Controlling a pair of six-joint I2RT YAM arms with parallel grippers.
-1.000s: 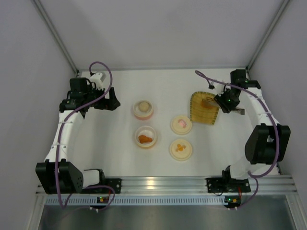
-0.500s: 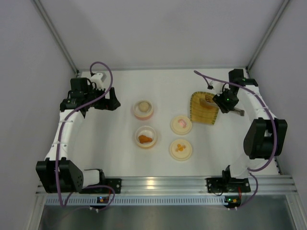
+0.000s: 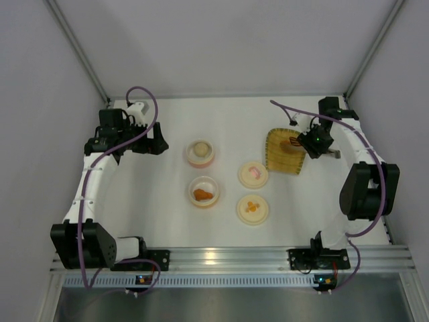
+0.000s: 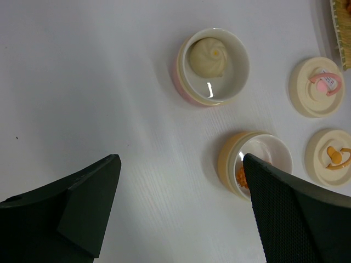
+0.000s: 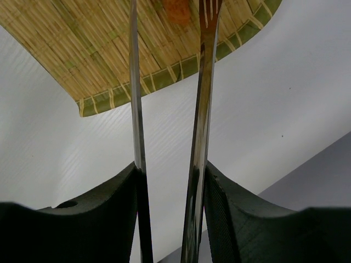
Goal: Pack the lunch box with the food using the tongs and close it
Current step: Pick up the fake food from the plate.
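My right gripper [image 3: 310, 142] [image 5: 170, 170] is part open, holding the tongs [image 5: 203, 82], one metal arm against each finger. The tong tips reach over the yellow woven tray [image 3: 283, 159] [image 5: 82, 49], where a small orange-red piece [image 5: 178, 11] lies between them. A pale round ball [image 3: 200, 148] [image 4: 207, 56] sits in the pink lunch box bowl [image 3: 200, 158] [image 4: 184, 82]. Orange chunks [image 3: 203, 194] [image 4: 240, 176] sit in the orange bowl [image 3: 203, 182] [image 4: 227, 164]. My left gripper [image 3: 157, 144] [image 4: 180, 160] hangs open above the table, left of the bowls, holding nothing.
Two flat cream lids lie between the bowls and the tray, one with a pink mark [image 3: 253, 174] [image 4: 317, 86] and one with an orange mark [image 3: 253, 208] [image 4: 329, 156]. Grey walls close in the table on the left, right and far sides.
The right arm has shifted slightly to the left and down, and the tong arms have spread a little between its fingers. The left arm has not moved.
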